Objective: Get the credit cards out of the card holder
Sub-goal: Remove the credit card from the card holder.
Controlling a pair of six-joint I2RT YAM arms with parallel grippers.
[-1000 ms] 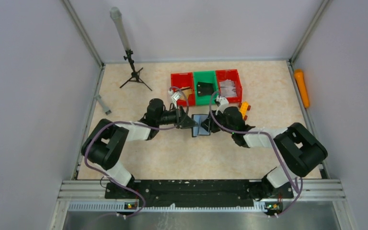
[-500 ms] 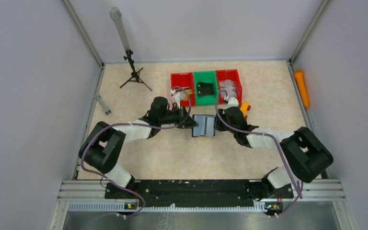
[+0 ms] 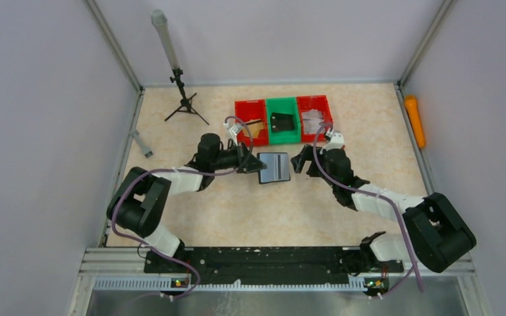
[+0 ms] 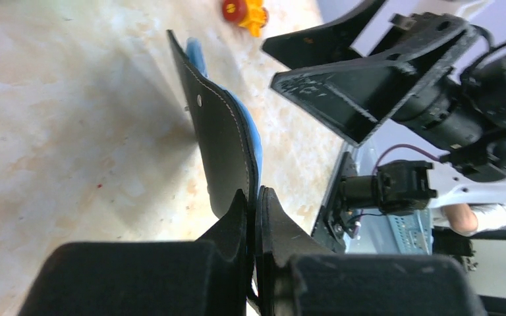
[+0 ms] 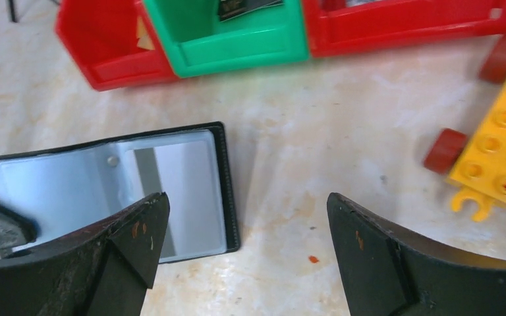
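Jaws of the left gripper (image 4: 255, 197) are pinched together on one edge of the holder (image 4: 223, 141). In the left wrist view the holder's black outside faces the camera, with pale blue lining showing past its stitched rim. From above, the holder is open over the middle of the table (image 3: 237, 204), its left edge in that grip and its shiny grey-blue inside facing up. It is raised off the surface. The right wrist view shows a small stud (image 5: 112, 160) near the fold and a dark grey stripe (image 5: 146, 172) down the right half.

The right gripper (image 5: 247, 197) has its jaws wide apart with nothing between them. From above it sits just right of the holder's right edge, not touching it.

Behind the holder, three bins stand in a touching row: left red bin (image 3: 250, 122), green bin (image 3: 283, 129), right red bin (image 3: 316, 117). A black case (image 3: 282, 120) lies in the green bin. A yellow brick toy (image 5: 501, 158) with red wheels lies on the table to the right. Farther out, a tripod (image 3: 184, 99) stands at the back left and an orange cylinder (image 3: 415, 120) lies by the right wall.
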